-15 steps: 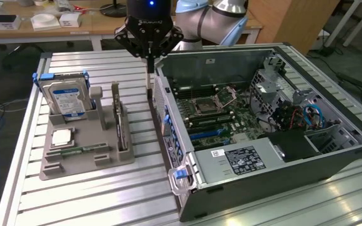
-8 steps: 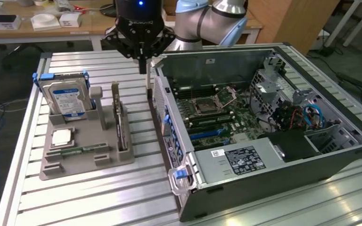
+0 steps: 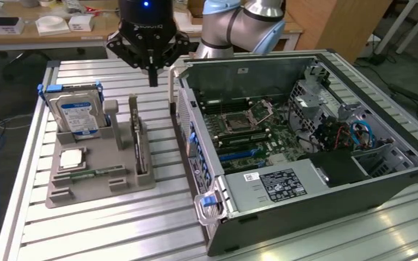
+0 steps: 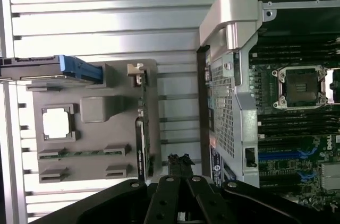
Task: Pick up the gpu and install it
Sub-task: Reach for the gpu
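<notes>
Table [image 3: 122, 228]: ribbed metal slats, carrying everything below.
Computer case [image 3: 303, 190]: lies open on its side, filling the four o'clock part of the exterior view. The motherboard [image 3: 252, 130] is exposed, with its bare processor socket [image 3: 249, 117] near the middle.
Holder [image 3: 93, 187]: grey moulded tray at eight o'clock from the case, just beside it but not touching.
Chip [image 3: 72, 159]: square, lying flat in a pocket of the holder, with the green memory stick [image 3: 85, 175] at five o'clock from it.
gpu [image 3: 140, 147]: stands on edge in the holder's slot on the side nearest the case. It shows as a thin dark strip [image 4: 140, 149] in the wrist view.
Hard drive [image 3: 78, 114]: upright in a blue carrier at the holder's far end, at ten o'clock from the gpu.
Gripper [image 3: 152, 82]: fingers pressed together and holding nothing. It hangs in the air at twelve o'clock from the gpu, apart from it, between the holder and the case's far corner.
Arm [image 3: 238, 24]: grey and blue, at one o'clock behind the gripper.
Bench [image 3: 20, 32]: wooden, cluttered, farthest back at eleven o'clock.
</notes>
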`<state>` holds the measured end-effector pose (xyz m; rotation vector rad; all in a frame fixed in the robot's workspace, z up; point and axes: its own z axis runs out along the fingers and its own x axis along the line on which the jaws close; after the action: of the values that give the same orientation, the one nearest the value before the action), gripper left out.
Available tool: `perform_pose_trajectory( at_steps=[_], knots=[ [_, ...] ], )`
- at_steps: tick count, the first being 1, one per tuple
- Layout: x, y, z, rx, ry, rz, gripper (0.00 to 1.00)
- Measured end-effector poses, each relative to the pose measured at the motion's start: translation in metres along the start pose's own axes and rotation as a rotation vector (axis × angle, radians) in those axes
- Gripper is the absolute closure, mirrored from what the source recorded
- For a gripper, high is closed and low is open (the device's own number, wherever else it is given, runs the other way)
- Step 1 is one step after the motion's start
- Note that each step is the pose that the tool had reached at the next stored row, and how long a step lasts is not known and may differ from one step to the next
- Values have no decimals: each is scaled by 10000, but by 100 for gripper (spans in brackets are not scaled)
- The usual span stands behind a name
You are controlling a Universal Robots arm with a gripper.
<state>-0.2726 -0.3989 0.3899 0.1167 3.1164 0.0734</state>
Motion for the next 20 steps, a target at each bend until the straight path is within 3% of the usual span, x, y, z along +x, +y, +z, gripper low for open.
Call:
perform_pose_trajectory(
  at_steps=[20],
  knots=[
    [513,-38,2,-3,31,3,90]
  ],
)
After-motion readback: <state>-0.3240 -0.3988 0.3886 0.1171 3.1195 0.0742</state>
